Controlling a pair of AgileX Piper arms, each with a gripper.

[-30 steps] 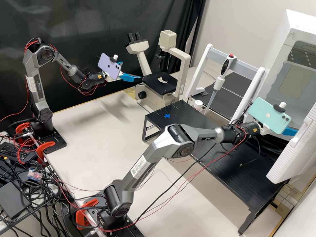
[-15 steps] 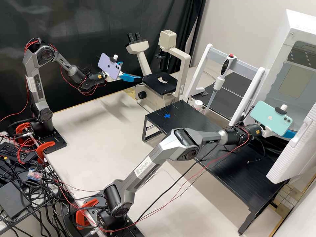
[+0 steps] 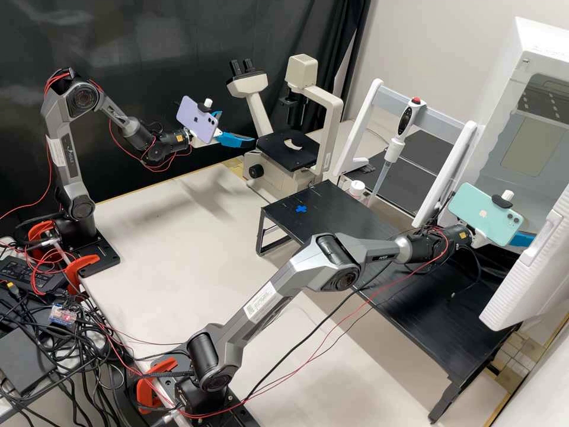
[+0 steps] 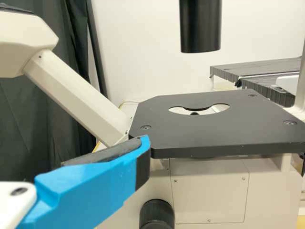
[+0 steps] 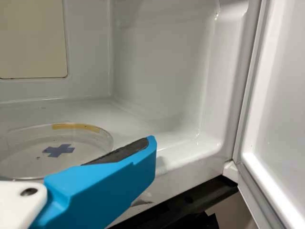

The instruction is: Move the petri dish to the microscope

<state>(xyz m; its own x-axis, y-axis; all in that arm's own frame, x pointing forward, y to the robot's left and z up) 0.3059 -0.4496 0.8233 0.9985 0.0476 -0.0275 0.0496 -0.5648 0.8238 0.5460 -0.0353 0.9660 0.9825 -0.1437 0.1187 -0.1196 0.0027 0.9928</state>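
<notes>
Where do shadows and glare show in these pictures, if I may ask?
High view: a soft shadow on the pale bench top; right wrist view: bright glare along the white door; left wrist view: no strong glare on the microscope stage.

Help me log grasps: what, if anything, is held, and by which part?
The petri dish, by the right gripper: the left gripper is empty, and the petri dish is still flat in the white chamber.

Right wrist view: petri dish (image 5: 28, 160), cut off by the edge. High view: right hand (image 3: 523, 239), partly hidden behind phone (image 3: 483, 214) and door (image 3: 527, 276).
</notes>
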